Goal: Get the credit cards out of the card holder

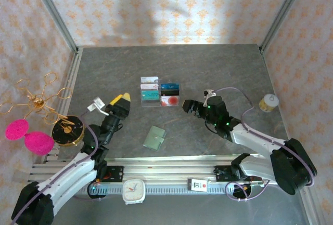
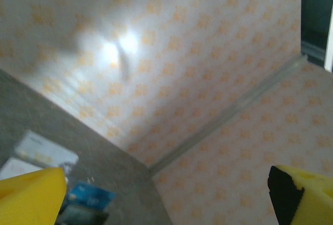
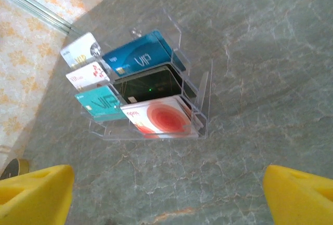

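Card holder: card holder (image 1: 155, 137), a small sage-green wallet with a matte, soft-looking cover. It is a flat rectangle, closed, lying skewed toward the near edge of the table (image 1: 218, 69), between the two arms.
Table: grey and marbled, stone-like.
Left gripper: left gripper (image 1: 120, 102) released, its blunt yellow fingers (image 2: 31, 196) spread wide with nothing between. The card holder lies to its right, nearer the bases, apart.
Right gripper: right gripper (image 1: 187, 105) also released and empty, yellow fingers (image 3: 36, 194) wide. The card holder lies to its left, nearer the bases, apart.
Clear rack: clear rack (image 1: 160, 92) of transparent stepped plastic, beyond the card holder. It holds glossy cards (image 3: 156, 118): white, teal, dark blue, red-and-white.
Top view: places the card holder among the arms.
Right wrist view: looks down on the clear rack; "VIP" is legible on the teal and blue cards.
Left wrist view: patterned wall (image 2: 182, 53), with a blurred corner of the clear rack at lower left.
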`<state>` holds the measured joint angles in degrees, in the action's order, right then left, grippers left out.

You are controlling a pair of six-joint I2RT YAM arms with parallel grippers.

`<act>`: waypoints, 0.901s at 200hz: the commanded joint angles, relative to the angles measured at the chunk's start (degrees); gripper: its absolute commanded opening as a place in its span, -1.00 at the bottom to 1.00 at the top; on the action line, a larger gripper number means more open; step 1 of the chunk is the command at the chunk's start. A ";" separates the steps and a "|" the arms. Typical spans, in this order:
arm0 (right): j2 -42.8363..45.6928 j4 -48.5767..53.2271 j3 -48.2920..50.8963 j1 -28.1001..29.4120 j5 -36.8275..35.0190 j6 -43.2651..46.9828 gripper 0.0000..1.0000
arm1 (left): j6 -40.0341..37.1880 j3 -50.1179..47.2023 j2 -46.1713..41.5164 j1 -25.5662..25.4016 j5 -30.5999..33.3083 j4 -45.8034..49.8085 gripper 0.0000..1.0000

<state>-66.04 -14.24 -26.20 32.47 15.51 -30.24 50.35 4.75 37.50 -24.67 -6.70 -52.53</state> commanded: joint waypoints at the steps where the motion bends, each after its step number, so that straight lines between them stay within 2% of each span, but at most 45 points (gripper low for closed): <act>1: -0.89 2.93 -0.52 1.69 0.58 -1.37 0.82 | 5.03 -1.39 3.44 -0.68 -8.81 -9.06 0.98; 19: -0.96 3.29 0.03 3.75 1.11 -2.15 0.82 | 6.59 -1.59 6.45 -1.12 -13.45 -11.17 0.98; 28: -0.98 3.12 0.49 4.83 1.77 -3.01 0.82 | 4.90 1.26 7.46 -1.66 -16.39 -4.91 0.94; 38: -1.22 3.16 0.87 6.17 2.55 -3.65 0.81 | 1.89 3.76 8.19 -3.82 -17.62 1.56 0.80; 70: -1.37 4.55 0.64 10.61 3.32 -4.41 0.68 | -5.14 9.66 9.88 -11.55 -11.54 25.27 0.52; 87: -3.29 4.59 0.62 12.69 5.06 -4.96 0.55 | -7.04 11.90 11.14 -13.06 -9.58 37.10 0.30; 110: -6.02 4.78 0.35 15.57 8.14 -5.85 0.30 | -7.67 11.88 11.40 -13.95 -8.36 46.88 0.19; 138: -9.08 2.61 0.18 18.88 10.29 -6.62 0.07 | -6.46 8.83 11.81 -15.47 -8.87 49.52 0.03; 159: -10.76 -1.99 0.26 19.54 12.74 -8.33 -0.06 | -6.66 7.40 11.86 -15.63 -7.75 50.86 0.04; 180: -12.73 -5.73 -0.19 20.14 14.95 -9.76 -0.11 | -7.01 6.93 11.97 -15.59 -6.52 50.78 0.06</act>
<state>-76.95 -13.54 -26.20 51.88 26.98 -37.82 44.60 12.40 49.39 -39.99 -15.62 -4.84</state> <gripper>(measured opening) 0.460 0.522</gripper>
